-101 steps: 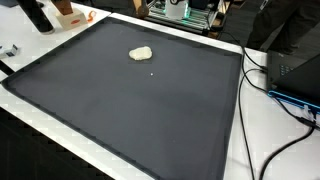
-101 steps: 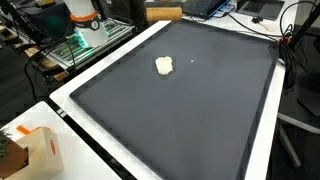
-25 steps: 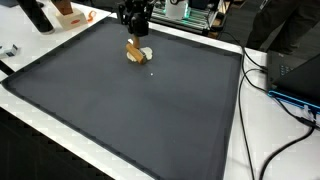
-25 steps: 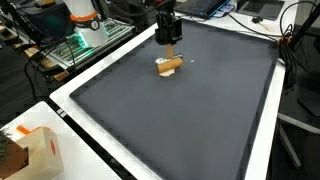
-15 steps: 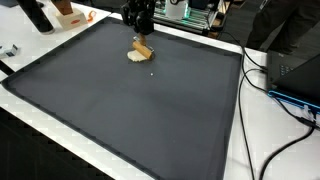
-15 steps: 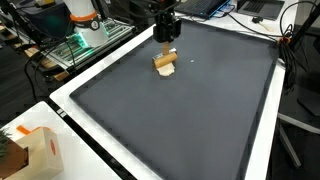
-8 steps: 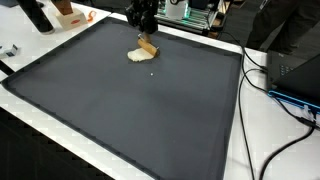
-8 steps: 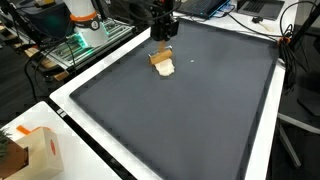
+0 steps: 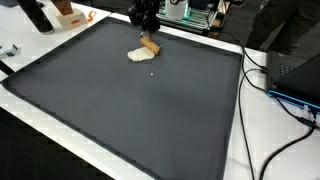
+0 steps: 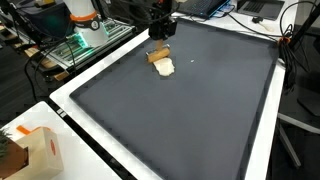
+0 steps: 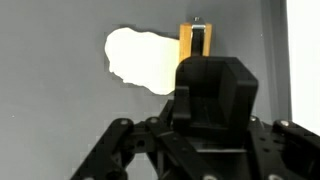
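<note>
Holding stage: fingers (image 9: 146, 32) clamped on a wood roller (image 9: 149, 46) (tilted, just off the mat (image 9: 150, 110)) right by the white lump (image 9: 138, 55).

dark mat (image 9: 150, 110) | white table (image 10: 72, 108) | cardboard box (image 10: 40, 150) | cluttered lab

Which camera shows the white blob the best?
The wrist view: the white blob looks big, with clear edges on the grey mat. In both exterior views it is only a small pale spot beside the brown roller.
</note>
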